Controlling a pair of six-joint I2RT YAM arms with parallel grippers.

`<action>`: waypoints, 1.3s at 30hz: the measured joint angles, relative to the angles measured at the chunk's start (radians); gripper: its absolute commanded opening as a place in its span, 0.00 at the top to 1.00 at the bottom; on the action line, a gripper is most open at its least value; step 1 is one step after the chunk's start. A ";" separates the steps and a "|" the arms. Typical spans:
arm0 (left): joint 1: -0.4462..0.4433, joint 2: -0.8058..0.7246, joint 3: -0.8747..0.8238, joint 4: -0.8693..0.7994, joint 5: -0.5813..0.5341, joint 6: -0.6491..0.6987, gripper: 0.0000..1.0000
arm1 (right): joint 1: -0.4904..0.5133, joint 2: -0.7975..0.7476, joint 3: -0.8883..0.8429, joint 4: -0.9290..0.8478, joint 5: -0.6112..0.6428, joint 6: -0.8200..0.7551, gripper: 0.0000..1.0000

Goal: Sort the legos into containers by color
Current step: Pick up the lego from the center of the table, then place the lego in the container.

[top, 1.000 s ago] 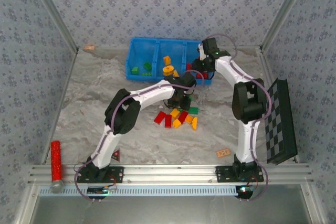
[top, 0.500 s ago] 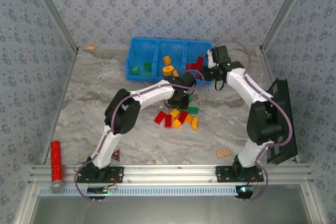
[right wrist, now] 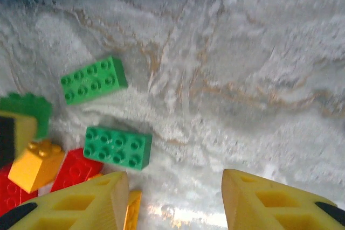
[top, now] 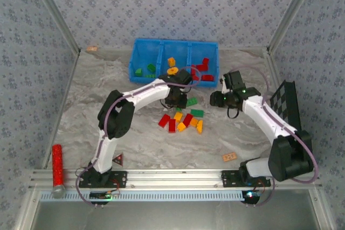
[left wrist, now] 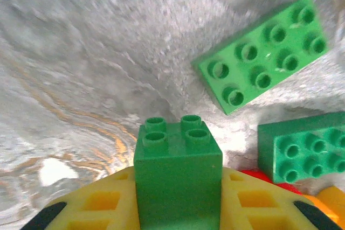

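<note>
Left claw (top: 174, 94) is at the far edge of the pile and it is pinching a small green brick (left wrist: 178, 160). The wrist view shows the four-stud block wedged upright between the yellow fingers (left wrist: 102, 208), with the counter (top: 97, 106) blurred beneath it. It looks lifted, though I can't say for sure.

Two longer green bricks lie flat just past it, one (left wrist: 264, 55) angled off to the right and one (left wrist: 304, 152) nearer. The rest of the loose legos (top: 180, 119), red, yellow-orange and green, sit in a cluster mid-counter, near side of the blue bin (top: 172, 41).

Right claw (right wrist: 175, 200) hangs to the right of that cluster, fingers spread and nothing between them. It looks down on bare counter, with the green bricks and a yellow brick (right wrist: 35, 168) off to its left.

The step in hand, as I read it, is a green brick picked and due for delivery. The bin's left compartment (top: 144, 55) already holds greens, the middle holds yellow-orange and the right holds red. The next move calls for a carry far and left, clearing the bin's near wall, then a release over the greens. The right claw would need to slide left to line up on a brick.
</note>
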 measured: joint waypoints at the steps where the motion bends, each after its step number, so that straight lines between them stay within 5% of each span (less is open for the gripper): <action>1: 0.008 -0.020 0.000 -0.001 0.000 0.006 0.85 | 0.016 -0.014 -0.016 -0.003 0.000 0.017 0.49; 12: 0.134 -0.183 0.001 -0.002 0.007 0.081 0.86 | 0.285 -0.037 -0.043 -0.043 0.036 0.190 0.46; 19: 0.268 -0.244 0.001 0.020 0.003 0.100 0.86 | 0.431 0.084 0.037 -0.048 0.081 0.267 0.46; 27: 0.387 -0.217 0.031 0.049 -0.008 0.108 0.87 | 0.504 0.264 0.182 -0.031 0.100 0.292 0.46; 39: 0.426 0.023 0.188 0.060 -0.008 0.115 0.86 | 0.511 0.444 0.318 -0.034 0.100 0.322 0.43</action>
